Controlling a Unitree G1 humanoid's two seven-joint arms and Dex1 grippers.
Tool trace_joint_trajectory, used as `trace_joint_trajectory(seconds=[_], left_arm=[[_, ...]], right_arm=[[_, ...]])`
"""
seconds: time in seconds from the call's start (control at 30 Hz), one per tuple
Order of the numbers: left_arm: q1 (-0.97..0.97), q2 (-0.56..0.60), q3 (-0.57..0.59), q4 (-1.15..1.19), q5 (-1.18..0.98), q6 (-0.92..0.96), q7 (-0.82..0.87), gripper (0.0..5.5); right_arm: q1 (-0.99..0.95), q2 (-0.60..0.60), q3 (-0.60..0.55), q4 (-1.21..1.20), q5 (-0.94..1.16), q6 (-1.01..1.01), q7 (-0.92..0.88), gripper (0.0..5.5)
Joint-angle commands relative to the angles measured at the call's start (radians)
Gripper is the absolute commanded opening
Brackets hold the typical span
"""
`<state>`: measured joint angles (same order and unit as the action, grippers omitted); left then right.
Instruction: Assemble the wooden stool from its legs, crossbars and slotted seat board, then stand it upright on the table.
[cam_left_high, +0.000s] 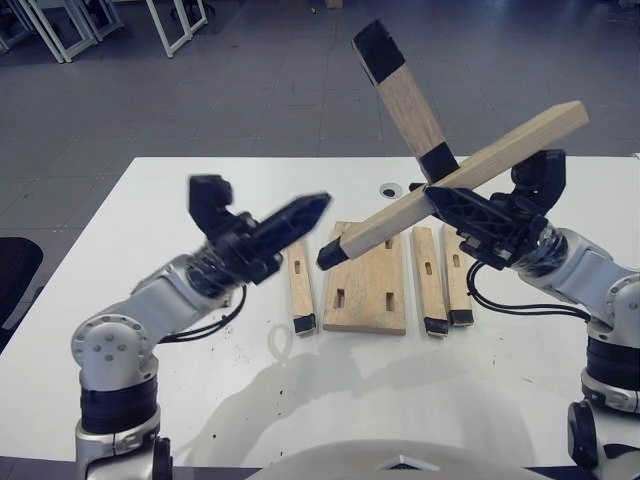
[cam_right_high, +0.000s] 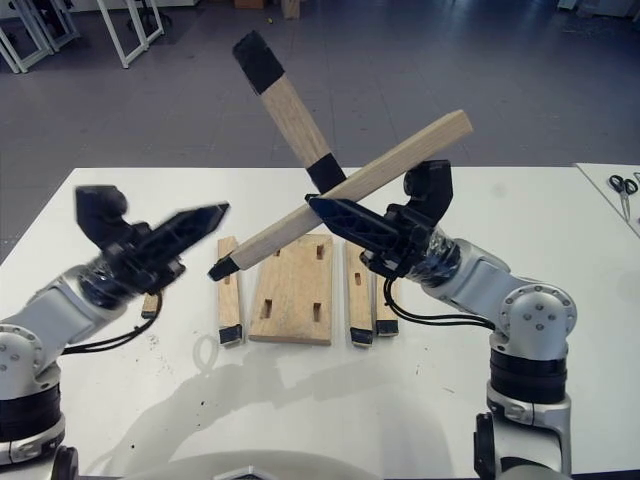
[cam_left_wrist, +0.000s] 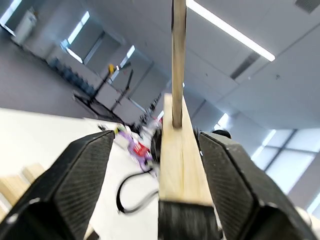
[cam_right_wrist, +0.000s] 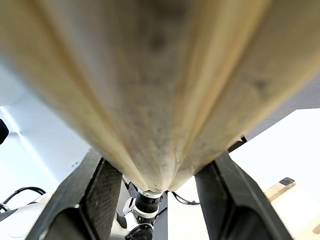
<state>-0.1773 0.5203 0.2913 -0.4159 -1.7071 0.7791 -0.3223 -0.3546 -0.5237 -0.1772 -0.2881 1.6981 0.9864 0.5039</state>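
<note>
White table (cam_left_high: 130, 220): seat board (cam_left_high: 370, 290) flat; right jaws clamp crossed legs (cam_left_high: 500, 153) aloft.

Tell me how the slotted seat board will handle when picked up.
Probably stiff: the seat board looks like solid wood. It lies flat on the table, so it shouldn't roll, but its low edge may be hard to grip.

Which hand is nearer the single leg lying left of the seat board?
Left. The left hand hangs open in the air close by that leg; the right hand is across the seat board, shut on the crossed wooden pieces.
</note>
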Motion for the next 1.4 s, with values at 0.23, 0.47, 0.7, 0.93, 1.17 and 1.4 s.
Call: trace_joint_trajectory(seconds=[0.23, 0.47, 0.7, 0.93, 1.17, 1.4], left_arm=[[0.041, 0.235, -0.522, 0.095, 1.184, -0.367, -0.144, 3.13], [0.010, 0.200, -0.785, 0.180, 1.587, -0.488, -0.200, 3.13], [-0.005, 0.172, -0.833, 0.232, 1.813, -0.479, -0.228, 3.13], [0.011, 0.309, -0.948, 0.219, 2.061, -0.385, -0.410, 3.13], [0.090, 0.386, -0.937, 0.199, 2.088, -0.515, -0.482, 3.13], [0.144, 0.477, -0.891, 0.246, 2.075, -0.829, -0.477, 3.13]], right_arm=[[0.029, -0.067, -0.029, 0.027, -0.349, -0.112, 0.041, 2.02], [0.059, -0.049, 0.035, 0.083, -0.640, -0.220, 0.041, 2.02], [0.072, -0.014, 0.041, 0.071, -0.726, -0.236, 0.078, 2.02], [0.063, 0.024, 0.033, 0.064, -0.794, -0.288, 0.094, 2.02], [0.034, 0.001, 0.087, 0.094, -0.932, -0.357, 0.167, 2.02], [0.051, -0.019, 0.243, 0.147, -1.145, -0.461, 0.271, 2.02]])
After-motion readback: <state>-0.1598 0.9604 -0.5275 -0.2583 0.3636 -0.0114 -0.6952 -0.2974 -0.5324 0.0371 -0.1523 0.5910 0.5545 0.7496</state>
